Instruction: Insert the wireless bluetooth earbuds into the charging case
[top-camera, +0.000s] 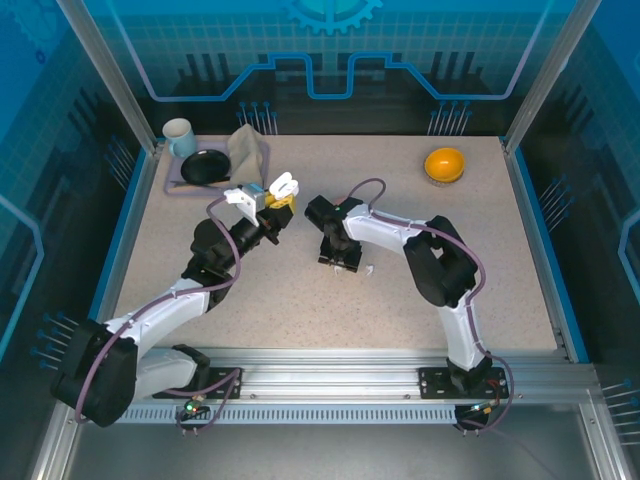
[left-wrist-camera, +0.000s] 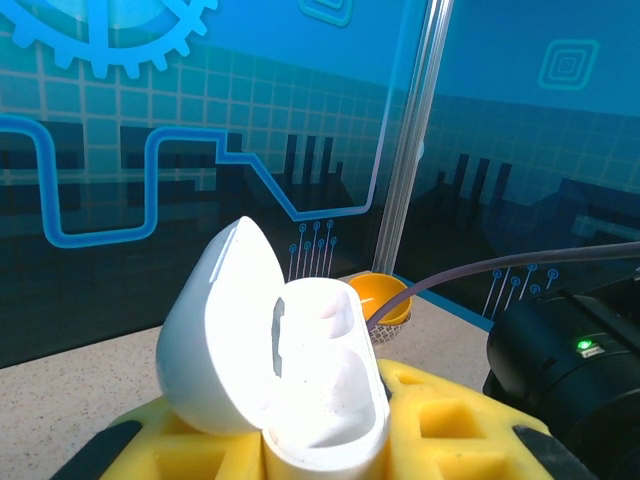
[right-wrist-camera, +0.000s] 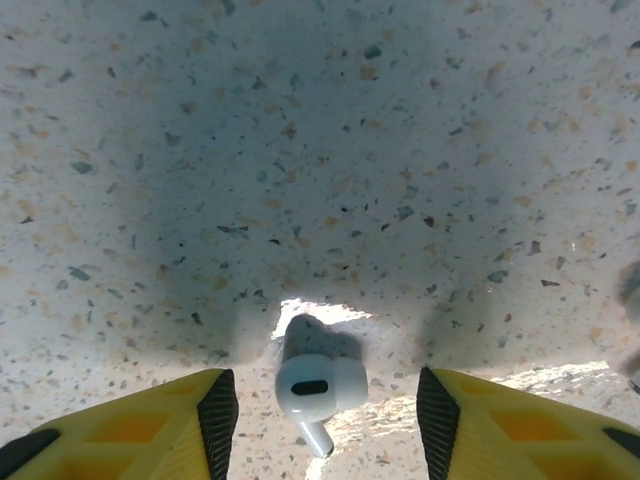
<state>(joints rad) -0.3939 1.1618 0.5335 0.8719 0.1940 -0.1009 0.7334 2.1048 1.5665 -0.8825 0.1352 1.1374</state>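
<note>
My left gripper is raised over the table's middle and is shut on the white charging case. The case stands upright between the yellow fingers with its lid swung open and both wells showing empty. My right gripper points down at the tabletop; its yellow fingers stand apart. One white stemmed earbud lies on the table between them, with a gap on each side and its stem pointing toward the camera. The gripper touches nothing.
An orange bowl sits at the back right of the table, also behind the case in the left wrist view. At the back left are a mug, a black dish and a beige cloth.
</note>
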